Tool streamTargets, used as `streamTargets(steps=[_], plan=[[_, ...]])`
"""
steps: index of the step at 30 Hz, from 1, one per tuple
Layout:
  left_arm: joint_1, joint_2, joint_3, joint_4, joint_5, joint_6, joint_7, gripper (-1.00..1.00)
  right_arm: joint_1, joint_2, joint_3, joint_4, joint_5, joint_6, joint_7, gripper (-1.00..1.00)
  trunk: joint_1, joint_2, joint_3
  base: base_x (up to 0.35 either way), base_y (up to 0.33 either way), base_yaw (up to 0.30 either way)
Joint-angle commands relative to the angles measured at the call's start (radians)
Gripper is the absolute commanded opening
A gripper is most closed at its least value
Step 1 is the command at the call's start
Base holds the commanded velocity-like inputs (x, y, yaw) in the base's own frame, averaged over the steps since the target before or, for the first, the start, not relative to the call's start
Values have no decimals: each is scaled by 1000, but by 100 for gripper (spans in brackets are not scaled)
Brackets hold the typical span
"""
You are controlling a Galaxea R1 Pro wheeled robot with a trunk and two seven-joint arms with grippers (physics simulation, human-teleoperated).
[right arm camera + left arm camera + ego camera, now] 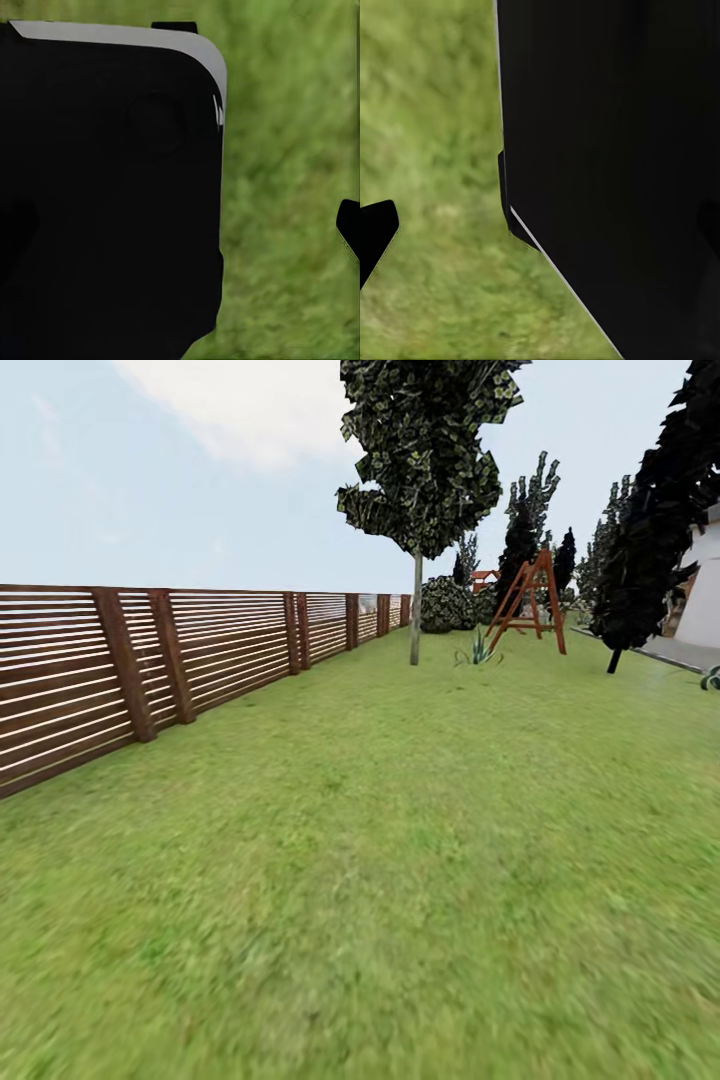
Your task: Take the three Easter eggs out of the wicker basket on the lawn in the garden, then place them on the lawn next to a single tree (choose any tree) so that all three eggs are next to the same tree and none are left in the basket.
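Only the lawn (pixel 380 880) is seen close by; whether the grippers are open cannot be told; eggs should be held gently round the middle.

The tree (pixel 416 610) ahead loses its crown at the top edge. On my far right the black tree (pixel 650 540) is cut by the edge. Near me the lawn (pixel 360 920) smears into blur. A black body (pixel 615 172) hides half my left wrist view; another black body (pixel 105 202) blocks my right.
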Motion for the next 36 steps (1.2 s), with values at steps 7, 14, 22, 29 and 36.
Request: streamTargets(steps=[7, 14, 22, 29, 36], plan=[[1, 0, 0, -2, 0, 0, 0, 100, -1, 2, 1, 33, 4, -6, 3, 100, 1, 0, 0, 333, 0, 7], [1, 0, 0, -2, 0, 0, 0, 100, -1, 2, 2, 40, 6, -7, 7, 100, 1, 0, 0, 333, 0, 0], [1, 0, 0, -2, 0, 0, 0, 100, -1, 2, 3, 41, 6, 4, 6, 100, 1, 0, -6, 333, 0, 0], [1, 0, 0, -2, 0, 0, 0, 100, -1, 1, 1, 40, 5, 0, 3, 100, 1, 0, -15, 333, 0, 0], [1, 0, 0, -1, 0, 0, 0, 100, -1, 2, 2, 41, 5, 2, 2, 100, 1, 0, -17, 333, 0, 0]])
